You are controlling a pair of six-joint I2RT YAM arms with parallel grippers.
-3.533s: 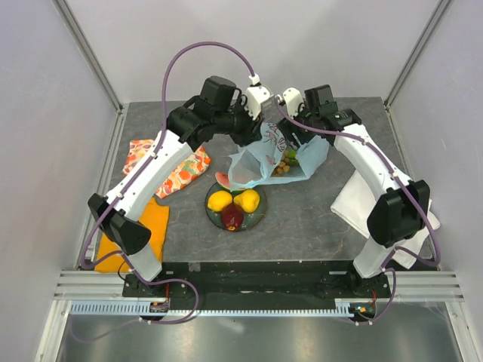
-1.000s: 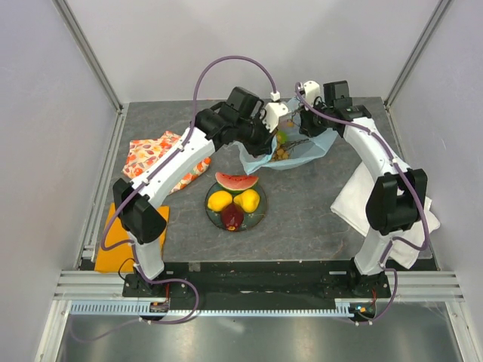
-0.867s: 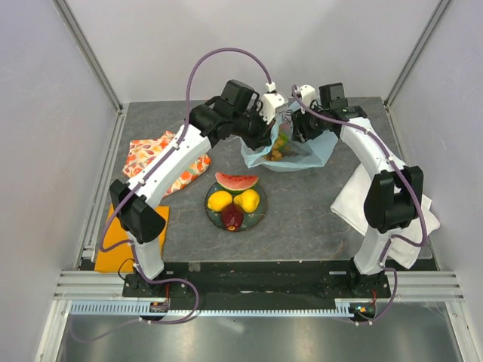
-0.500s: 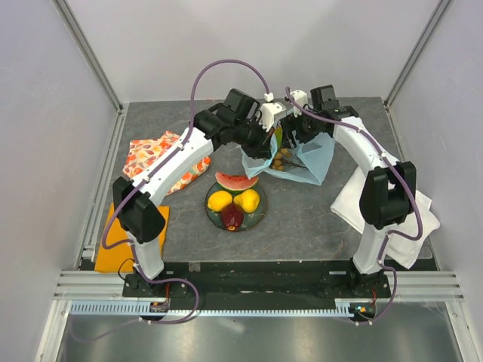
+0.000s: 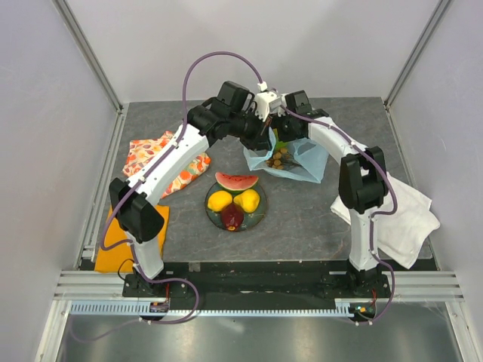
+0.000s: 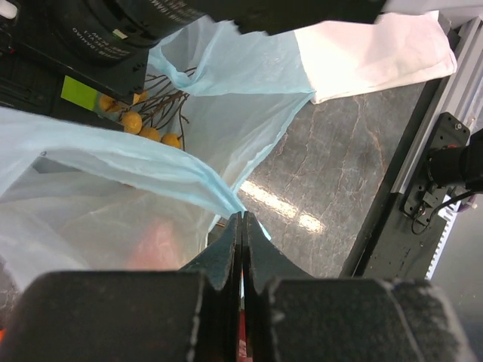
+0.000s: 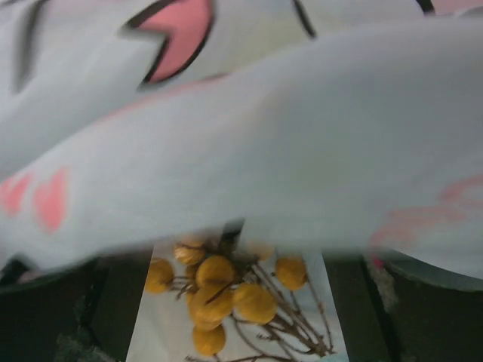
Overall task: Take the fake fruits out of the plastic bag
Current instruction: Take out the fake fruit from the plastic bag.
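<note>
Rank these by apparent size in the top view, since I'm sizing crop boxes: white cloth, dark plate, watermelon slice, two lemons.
1. white cloth, partly hidden by the right arm
2. dark plate
3. watermelon slice
4. lemons: both look alike, so unranked against each other

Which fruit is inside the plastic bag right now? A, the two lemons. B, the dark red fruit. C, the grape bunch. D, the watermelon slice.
C: the grape bunch lies inside the open bag, while the watermelon slice, lemons and dark red fruit sit at the plate outside it.
</note>
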